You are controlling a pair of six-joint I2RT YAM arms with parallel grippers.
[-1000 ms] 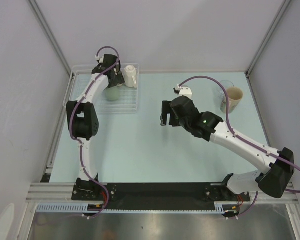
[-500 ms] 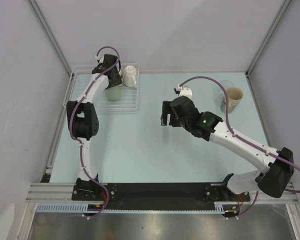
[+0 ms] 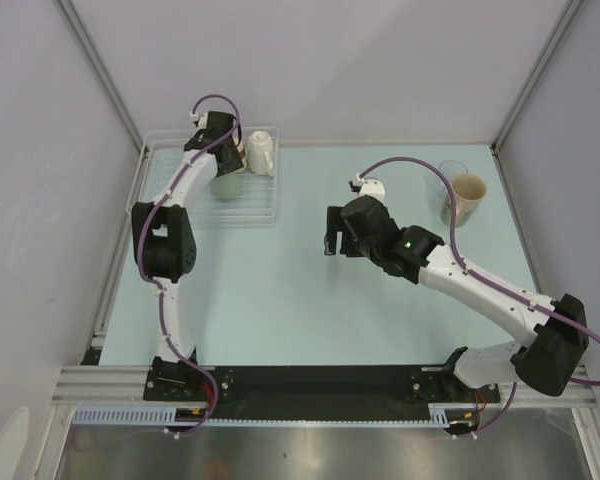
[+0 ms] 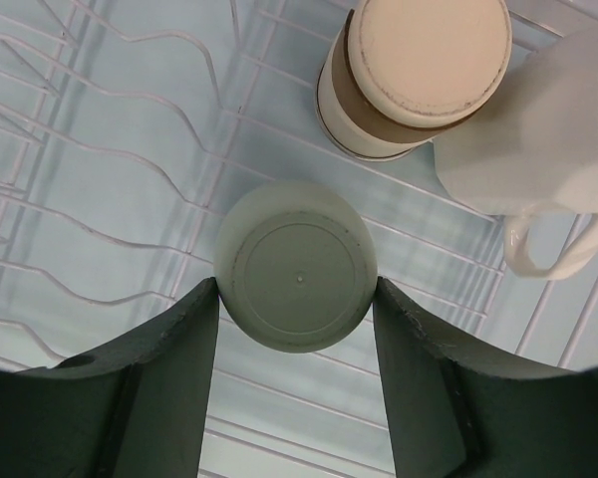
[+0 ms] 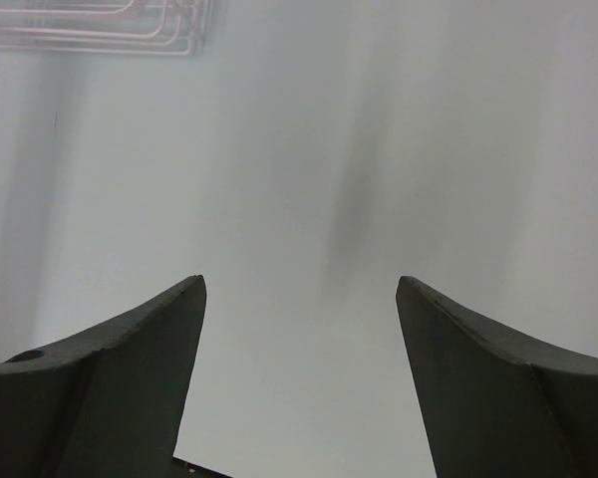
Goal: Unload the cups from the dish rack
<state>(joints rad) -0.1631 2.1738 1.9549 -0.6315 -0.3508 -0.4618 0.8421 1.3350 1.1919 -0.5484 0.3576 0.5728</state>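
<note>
We see the pale green cup and brown cup upside down in the wire dish rack, the white cup beside them. The clear glass and beige cup stand well apart from the rack.

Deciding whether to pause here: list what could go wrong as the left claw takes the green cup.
1. The left claw grips the upturned pale green cup by its smooth round wall; it may slip during the lift.
2. The brown-banded cup and white mug stand close beside it; a tilted lift could knock them.
3. It sits on the dish rack wires, where its hidden rim might snag.
</note>
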